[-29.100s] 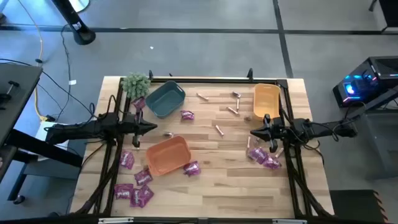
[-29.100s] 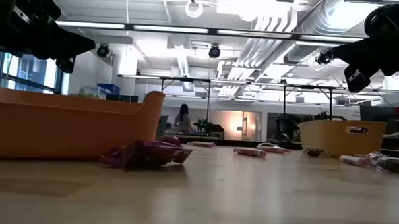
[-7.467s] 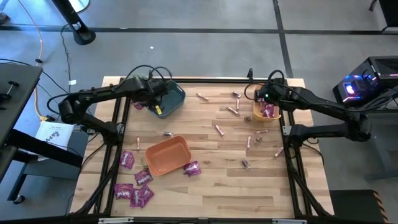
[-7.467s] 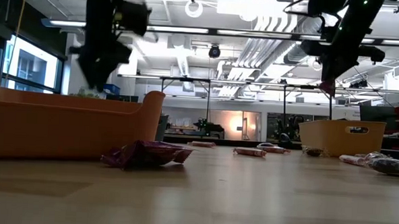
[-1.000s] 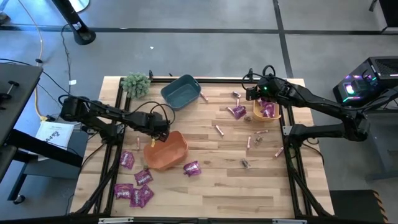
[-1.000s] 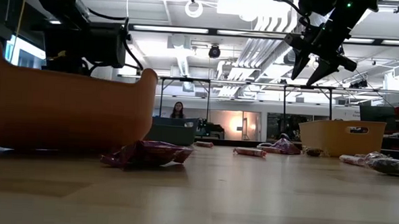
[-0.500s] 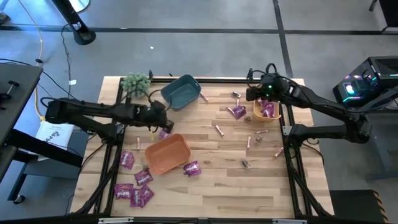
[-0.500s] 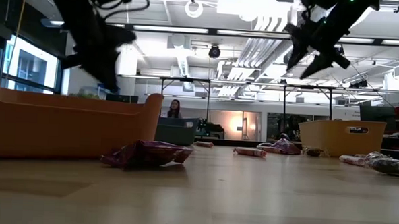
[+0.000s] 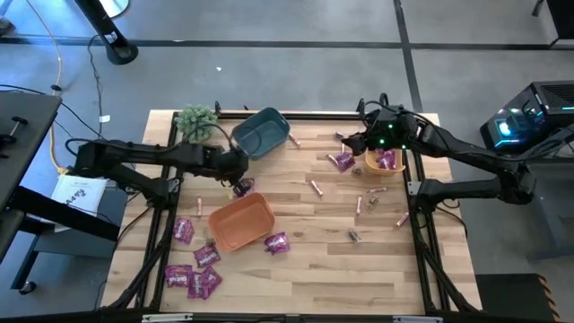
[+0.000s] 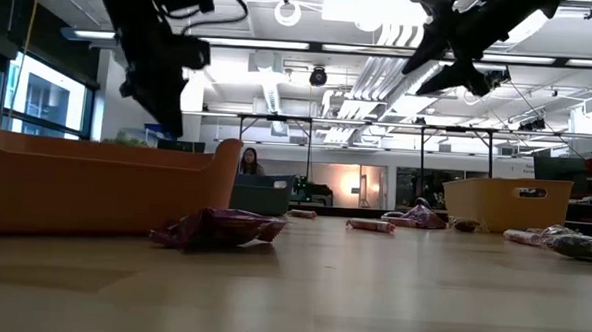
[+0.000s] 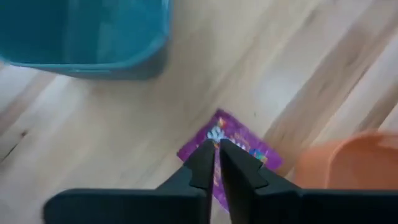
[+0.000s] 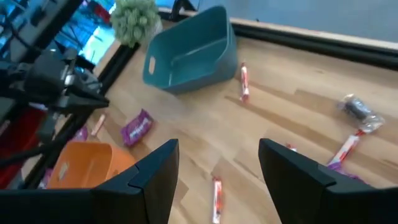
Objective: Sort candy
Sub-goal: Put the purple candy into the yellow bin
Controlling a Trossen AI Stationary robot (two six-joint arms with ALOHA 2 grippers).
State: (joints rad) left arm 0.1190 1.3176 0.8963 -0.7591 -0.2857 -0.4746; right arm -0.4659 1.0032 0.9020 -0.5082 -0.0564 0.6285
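Observation:
My left gripper (image 9: 240,172) hangs shut above a shiny purple candy packet (image 11: 235,144) that lies flat on the table between the teal bin (image 9: 262,132) and the orange bin (image 9: 242,222). In the right wrist view the packet (image 12: 137,127) shows apart from the left gripper. My right gripper (image 9: 352,143) hovers open and holds nothing, high over the table's far right, beside the yellow bin (image 9: 384,160) that holds purple packets. Another purple packet (image 9: 342,161) and pink sticks (image 9: 317,187) lie on the wood nearby.
Several purple packets (image 9: 193,278) lie at the near left and one (image 9: 276,242) beside the orange bin. More pink sticks (image 9: 359,205) and small dark pieces (image 9: 354,236) lie scattered at mid right. A green plant ball (image 9: 197,121) stands at the far left corner.
My left gripper has come down from above the orange bin, rolled, and gone toward the teal bin. The orange bin, tipped up a second ago, sits flat again. A purple packet now lies on the table between the two bins. My right gripper has turned toward the table's left.

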